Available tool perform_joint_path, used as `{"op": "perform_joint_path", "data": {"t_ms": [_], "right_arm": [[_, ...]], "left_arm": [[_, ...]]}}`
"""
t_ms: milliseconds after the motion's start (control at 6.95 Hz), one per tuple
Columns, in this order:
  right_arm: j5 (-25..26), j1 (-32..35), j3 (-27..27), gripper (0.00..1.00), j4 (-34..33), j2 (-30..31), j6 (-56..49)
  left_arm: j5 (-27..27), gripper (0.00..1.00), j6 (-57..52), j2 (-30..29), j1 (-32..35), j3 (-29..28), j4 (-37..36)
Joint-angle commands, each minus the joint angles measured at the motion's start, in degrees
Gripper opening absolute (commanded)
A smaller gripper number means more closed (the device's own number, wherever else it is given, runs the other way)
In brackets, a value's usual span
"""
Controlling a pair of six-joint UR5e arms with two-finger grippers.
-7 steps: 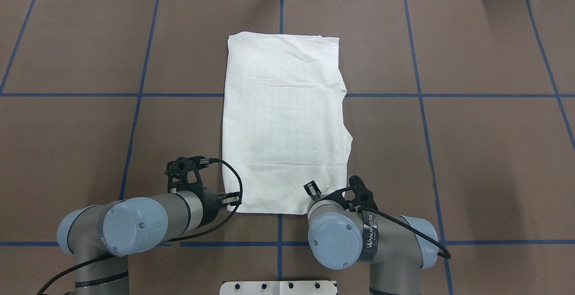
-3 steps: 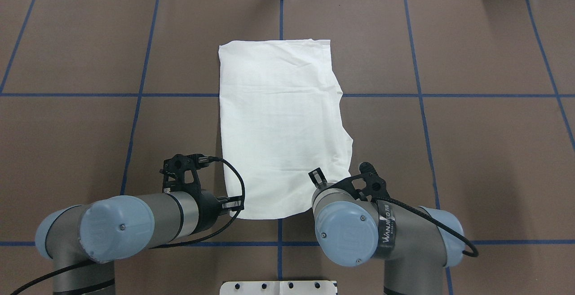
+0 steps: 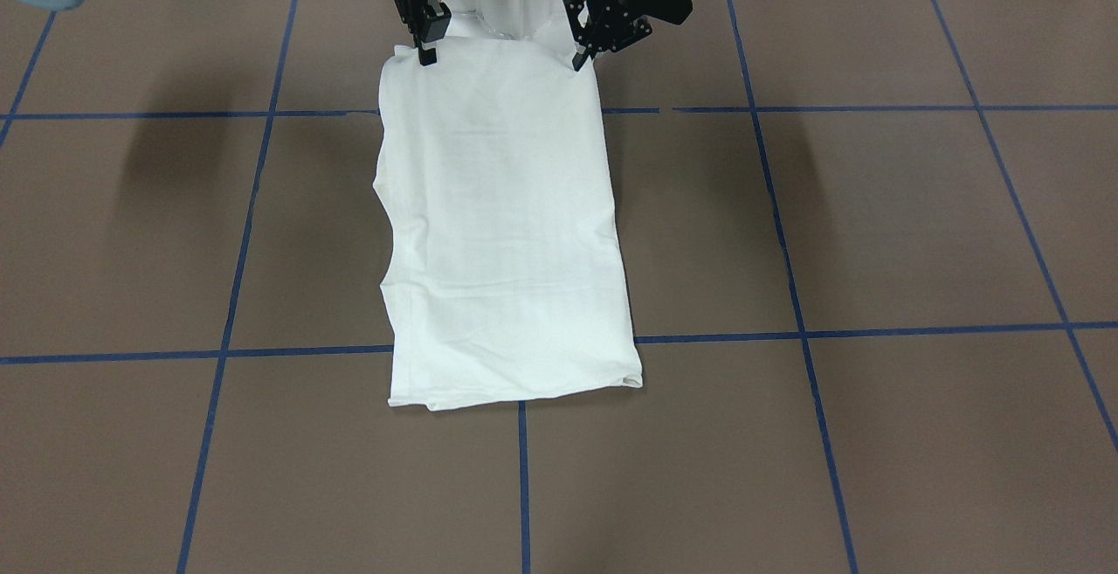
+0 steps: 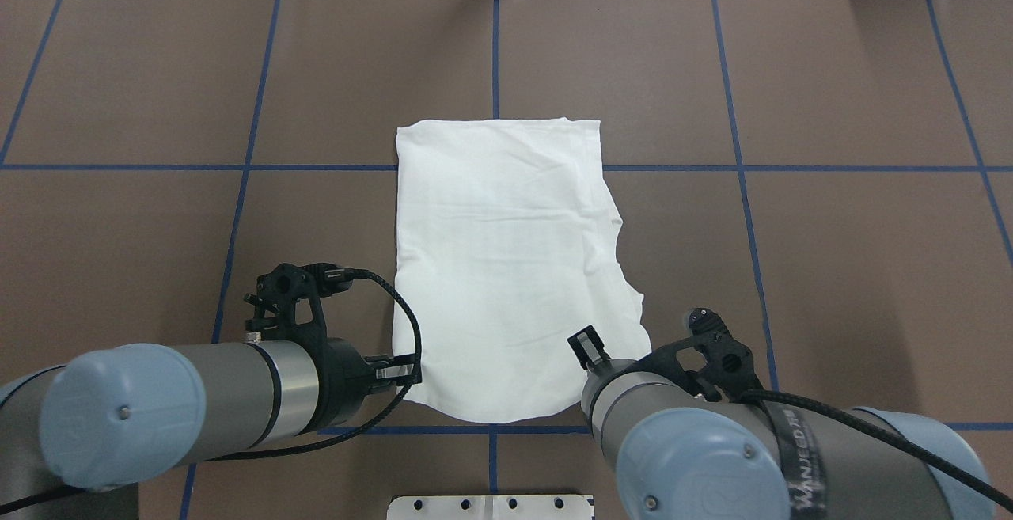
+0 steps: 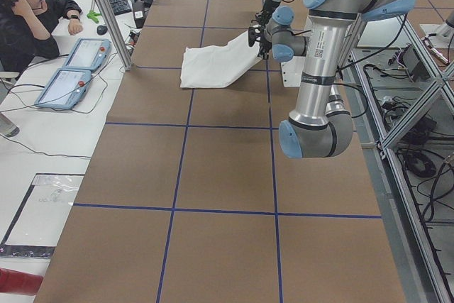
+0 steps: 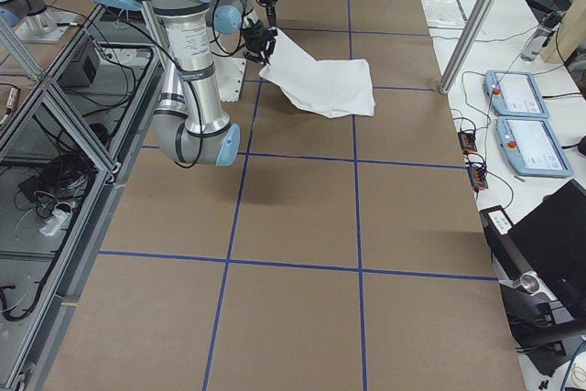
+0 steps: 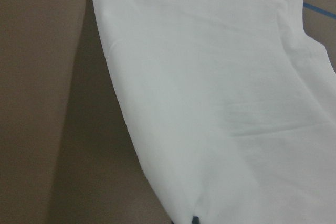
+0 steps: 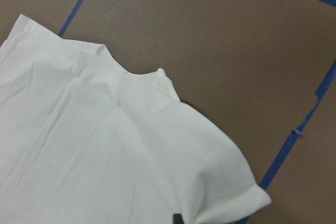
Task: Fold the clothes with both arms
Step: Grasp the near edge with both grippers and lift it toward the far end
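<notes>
the left gripper [image 4: 405, 370] pinches the near left corner of the white shirt [image 4: 506, 267], whose near edge hangs lifted while its far part lies flat on the brown table [image 4: 831, 267]. the right gripper [image 4: 589, 346] seems clamped on the near right corner.

Open table [image 4: 831, 267] flanks the shirt's [image 4: 498, 267] long sides.

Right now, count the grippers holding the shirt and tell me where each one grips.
2. The left gripper pinches the T-shirt at its near left corner; the right gripper pinches its near right corner. Both corners hang lifted above the table.
</notes>
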State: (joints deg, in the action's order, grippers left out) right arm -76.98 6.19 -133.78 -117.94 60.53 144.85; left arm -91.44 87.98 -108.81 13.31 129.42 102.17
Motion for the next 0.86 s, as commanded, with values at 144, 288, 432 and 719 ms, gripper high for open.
{"op": "perform_joint_path", "data": {"t_ms": [144, 288, 432, 719], "right_arm": [[0.16, 3.27, 0.43, 0.0, -2.92, -3.31, -5.59], [0.08, 6.52, 2.02, 0.0, -2.39, -3.66, -7.98], [0.07, 9.42, 6.73, 0.0, 1.53, -4.97, -10.7], [-0.1, 14.96, 19.03, 0.0, 13.72, -5.86, -15.62]], "left_arm": [[-3.66, 0.0, -2.96, -6.41, 3.19, 2.08, -9.53], [-3.66, 0.0, -5.78, -7.37, 6.78, -1.06, -9.45], [-3.84, 0.0, -8.24, -9.99, 10.38, -6.4, -9.19], [-3.66, 0.0, -11.94, -14.31, 14.62, -17.39, -6.22]]}}
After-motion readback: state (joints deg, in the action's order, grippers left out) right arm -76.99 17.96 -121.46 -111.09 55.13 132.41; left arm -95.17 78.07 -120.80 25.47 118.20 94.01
